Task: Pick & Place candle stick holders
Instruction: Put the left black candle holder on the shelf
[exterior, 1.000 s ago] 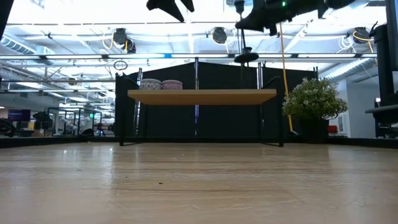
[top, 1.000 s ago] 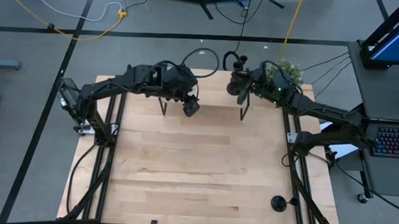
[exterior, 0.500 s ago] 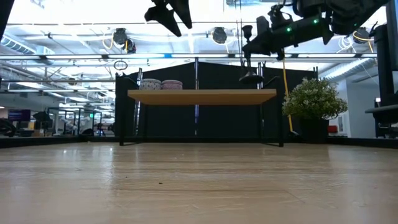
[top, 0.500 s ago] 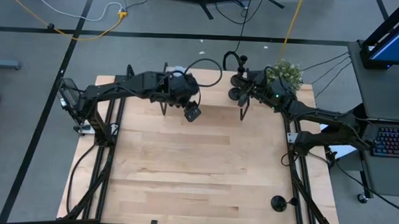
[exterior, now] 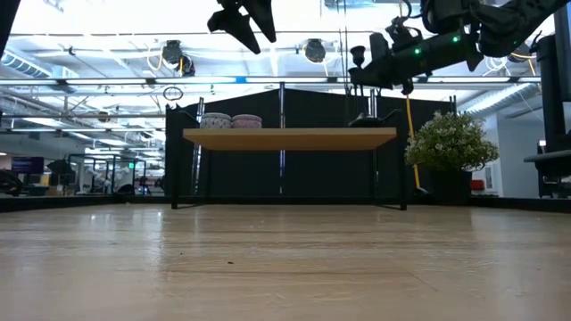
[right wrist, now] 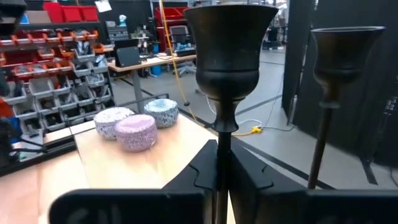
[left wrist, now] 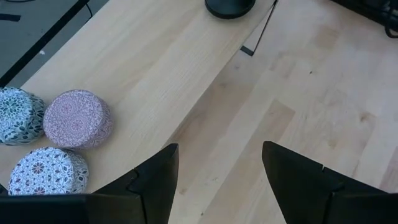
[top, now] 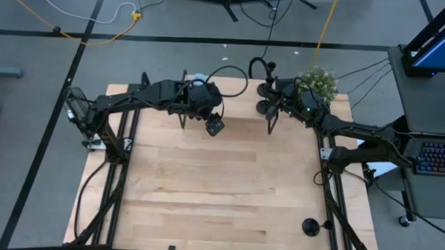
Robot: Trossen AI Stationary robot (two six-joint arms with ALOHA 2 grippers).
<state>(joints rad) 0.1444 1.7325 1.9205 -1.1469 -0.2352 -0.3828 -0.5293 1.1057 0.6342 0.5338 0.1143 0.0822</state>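
Note:
One black candle stick holder (right wrist: 229,50), a cup on a thin stem over a disc base (exterior: 371,118), is in my right gripper (right wrist: 219,155), over the right end of the raised wooden shelf (exterior: 290,136) at the table's far edge. Its base is at the shelf top; I cannot tell whether it touches. A second holder (right wrist: 345,56) stands just beyond it. A third (top: 309,226) stands on its base at the table's near right corner. My left gripper (left wrist: 217,155) is open and empty, high above the table by the shelf's middle (top: 215,125). My right gripper pinches the holder's thin stem (right wrist: 219,134) between its two fingers, a little below the cup. The fingers come about level from the table's right and lie across the stem. The holder stands upright in the hold, its base below the fingers.
Three round patterned tins (left wrist: 78,118) sit on the shelf's left part. A potted plant (top: 320,82) stands at the far right corner behind my right arm. The broad wooden tabletop (top: 220,192) lies in front of the shelf.
My right gripper has gone down toward the shelf with the holder, whose base has dropped from well above the shelf to its top. The holder has stayed upright. My left gripper has dipped a little and stays open.

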